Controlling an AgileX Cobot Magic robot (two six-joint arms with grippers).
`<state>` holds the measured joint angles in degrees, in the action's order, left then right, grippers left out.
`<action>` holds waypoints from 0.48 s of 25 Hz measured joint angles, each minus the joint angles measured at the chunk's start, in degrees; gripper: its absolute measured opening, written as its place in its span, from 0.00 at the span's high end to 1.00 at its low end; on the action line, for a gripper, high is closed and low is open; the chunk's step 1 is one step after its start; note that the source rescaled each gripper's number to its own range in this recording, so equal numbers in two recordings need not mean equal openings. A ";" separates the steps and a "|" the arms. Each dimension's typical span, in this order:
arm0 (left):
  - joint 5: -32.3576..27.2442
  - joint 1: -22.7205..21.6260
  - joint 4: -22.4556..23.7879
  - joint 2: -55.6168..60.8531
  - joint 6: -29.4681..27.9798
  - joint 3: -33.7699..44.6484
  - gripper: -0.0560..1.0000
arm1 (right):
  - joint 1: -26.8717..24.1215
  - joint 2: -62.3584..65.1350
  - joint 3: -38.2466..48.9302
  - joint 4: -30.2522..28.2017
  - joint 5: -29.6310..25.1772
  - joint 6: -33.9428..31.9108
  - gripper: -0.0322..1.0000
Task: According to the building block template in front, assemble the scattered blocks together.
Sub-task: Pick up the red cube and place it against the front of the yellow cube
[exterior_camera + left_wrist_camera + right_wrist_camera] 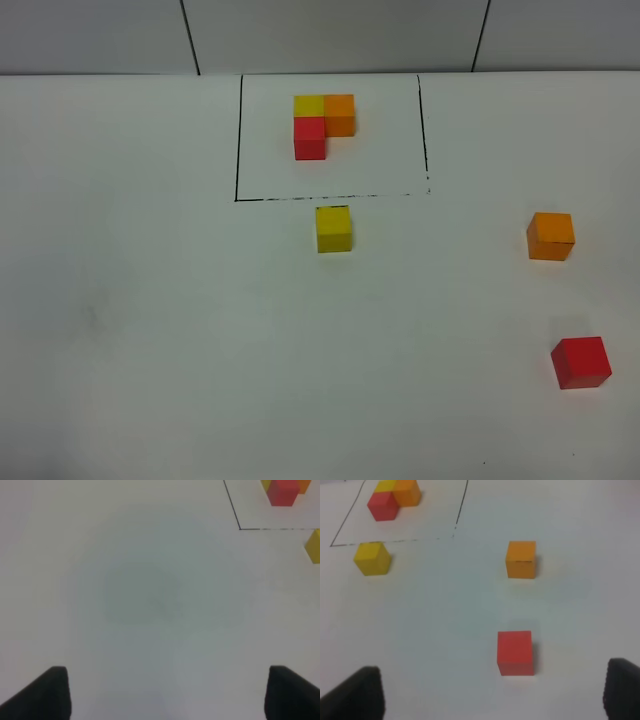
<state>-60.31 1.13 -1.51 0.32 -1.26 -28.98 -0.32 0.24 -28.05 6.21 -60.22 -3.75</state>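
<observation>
– Up at twelve o'clock on the table [150, 300], the building block template [323, 125] is sitting inside its black drawn frame [238, 140]. Are you seeing it?

– Yes. Its yellow cube is lying at the far side, the orange one is touching it at three o'clock, and the red one is touching the yellow at six o'clock.

– And the loose ones?

– They are all lying apart. The loose yellow cube [334, 229] is resting just outside the frame's near line, at six o'clock from the template. The loose orange cube [551, 237] is sitting well off at three o'clock from that yellow one. The loose red cube [581, 362] is lying at about five o'clock from the orange.

– What are the jaws doing?

– The left jaws are standing wide apart above the white table, with nothing between their fingertips [45, 695]. The right jaws are standing wide apart too, holding nothing. The red cube is lying just ahead of their fingertips [357, 695], with the orange one beyond it.
</observation>
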 joint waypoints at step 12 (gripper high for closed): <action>0.00 0.00 0.00 0.04 0.00 0.00 0.33 | 0.00 0.00 0.00 0.00 0.00 0.00 0.20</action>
<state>-60.31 1.13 -1.51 0.36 -1.26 -28.98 -0.32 0.24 -28.05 6.21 -60.22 -3.75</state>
